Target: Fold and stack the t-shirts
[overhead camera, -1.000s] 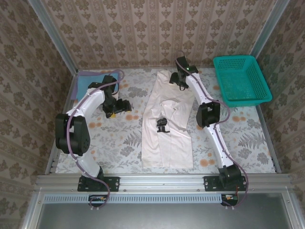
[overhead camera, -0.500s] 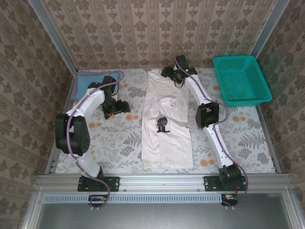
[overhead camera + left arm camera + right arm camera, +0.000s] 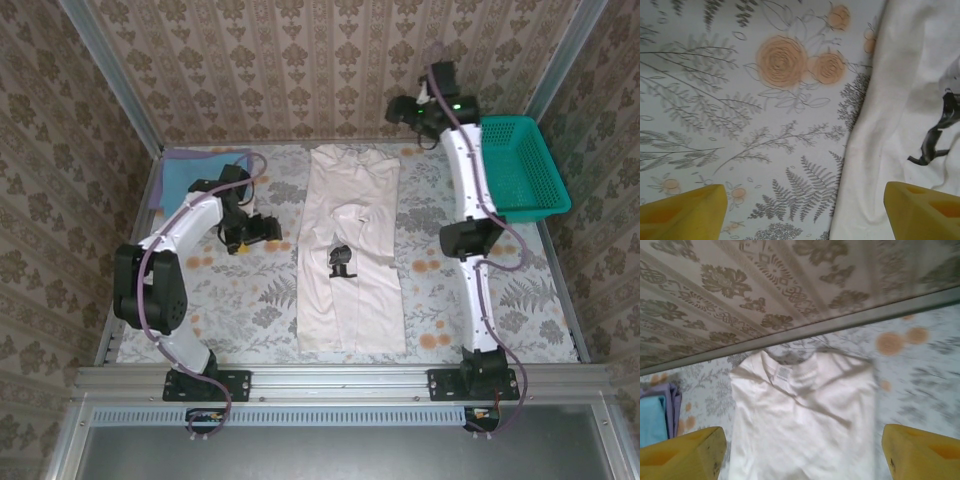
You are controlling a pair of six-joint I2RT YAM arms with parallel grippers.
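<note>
Lying centre: off-white shirt (image 3: 350,250); teal basket (image 3: 540,205) far right, blue shirt (image 3: 180,172) far left.

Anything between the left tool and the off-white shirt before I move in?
Nothing visible. Bare floral tablecloth lies between the open left tool and the nearest edge of the off-white shirt.

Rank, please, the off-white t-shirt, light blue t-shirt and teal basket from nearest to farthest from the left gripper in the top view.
1. Off-white t-shirt, just right of the left gripper.
2. Light blue t-shirt, back-left corner.
3. Teal basket, far right.
</note>
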